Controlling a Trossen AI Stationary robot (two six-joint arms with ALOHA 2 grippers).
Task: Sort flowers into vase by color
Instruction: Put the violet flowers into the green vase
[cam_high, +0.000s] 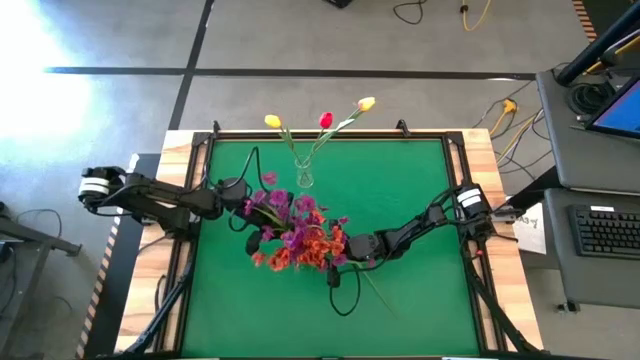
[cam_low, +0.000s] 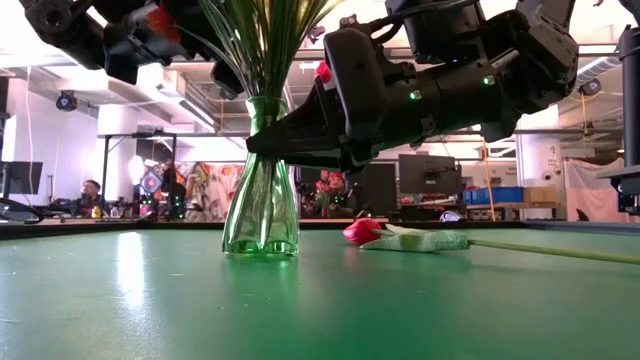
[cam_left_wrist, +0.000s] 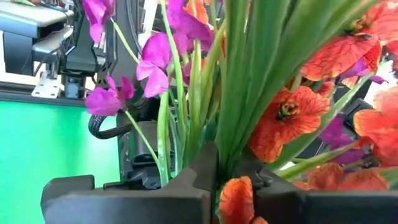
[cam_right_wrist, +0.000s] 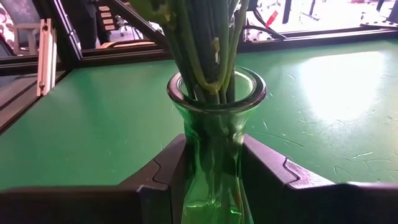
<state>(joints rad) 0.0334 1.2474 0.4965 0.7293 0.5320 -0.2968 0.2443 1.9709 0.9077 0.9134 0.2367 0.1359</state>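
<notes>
Vase (cam_right_wrist: 214, 124) upright — mouth skyward

The worktop (cam_high: 400, 200) is covered in bright green, framed by pale wood. The vase (cam_right_wrist: 214, 155) is green glass. Its stems (cam_right_wrist: 208, 43) are green. The purple sprays (cam_left_wrist: 155, 62) are magenta-violet; the orange-red sprays (cam_left_wrist: 292, 118) show darker red veining with dark centres. Far off stand two yellow tulips (cam_high: 272, 121) and one red tulip (cam_high: 325, 120). A pink-red tulip (cam_low: 362, 231) lies flat. Both arms are black.
</notes>
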